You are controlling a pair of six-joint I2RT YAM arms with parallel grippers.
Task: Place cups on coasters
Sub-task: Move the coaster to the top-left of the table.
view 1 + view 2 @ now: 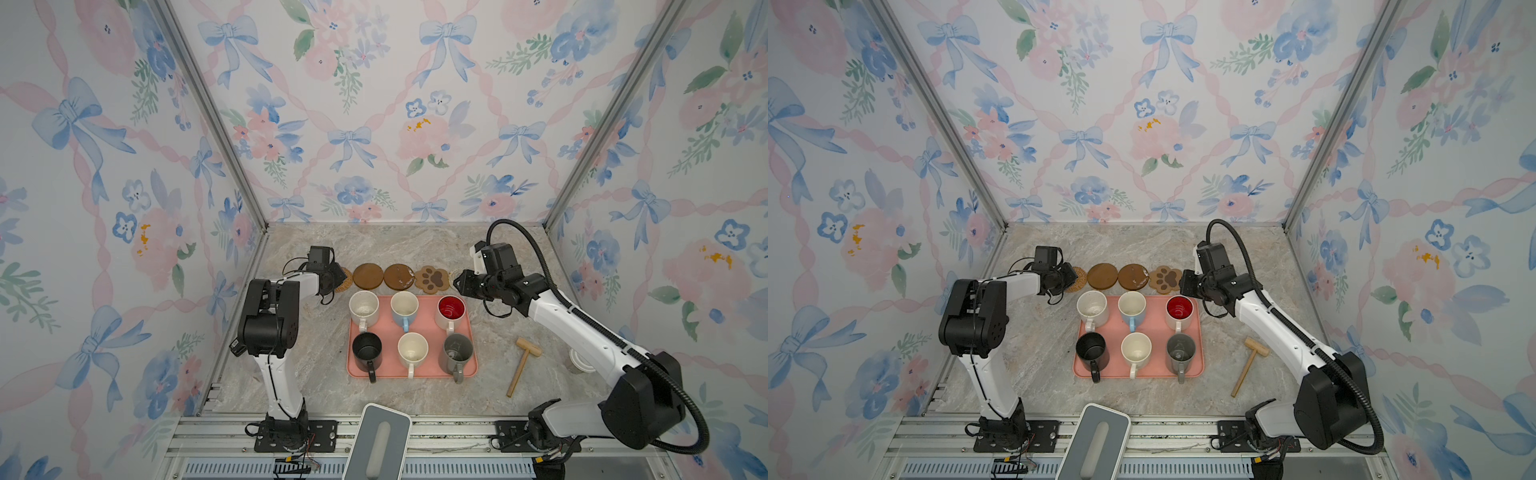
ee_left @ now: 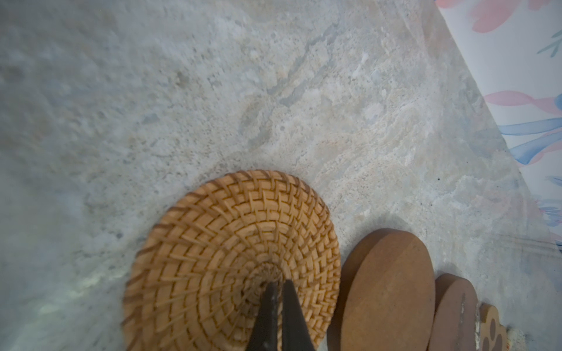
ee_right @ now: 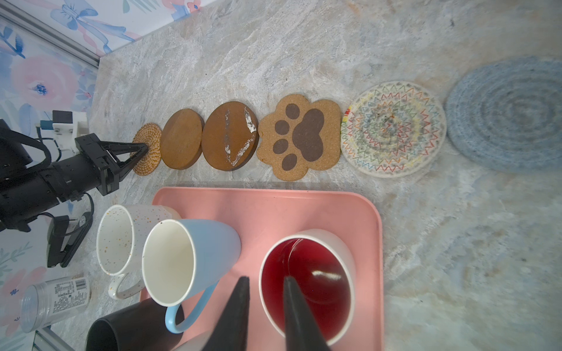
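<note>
a: left gripper [image 2: 279,282], jaws closed together, tips resting on the middle of the tan round rattan coaster [image 2: 231,243]; nothing is clamped. right gripper [image 3: 266,277], jaws narrowly parted and empty, hanging close by the white ceramic mug with red inside [image 3: 307,285].

b: progress of the task?

a: none yet, by my reading. the large pink plastic tray [image 1: 428,322] carries all six cups. far row: cream speckled mug [image 1: 363,307] at the corner, light blue mug [image 1: 404,307], then the red-lined one. near row: black mug [image 1: 367,350], plain cream mug [image 1: 412,350], grey mug [image 1: 457,352]. beyond the tray lies a row of six bare coasters: the rattan one, a plain brown disc [image 3: 182,138], a brown disc with white scuffs [image 3: 229,135], a cork paw-print coaster [image 3: 299,136], a cream woven round with coloured zigzags [image 3: 392,127], and a light blue woven round [image 3: 508,115]. six placements remain.

b: any legible writing?

a: a clear plastic jar [image 3: 54,299], seen in the right wrist view, bears a printed label with a barcode; the text is too small to read. a pale mark inside the red-lined mug cannot be made out.
</note>
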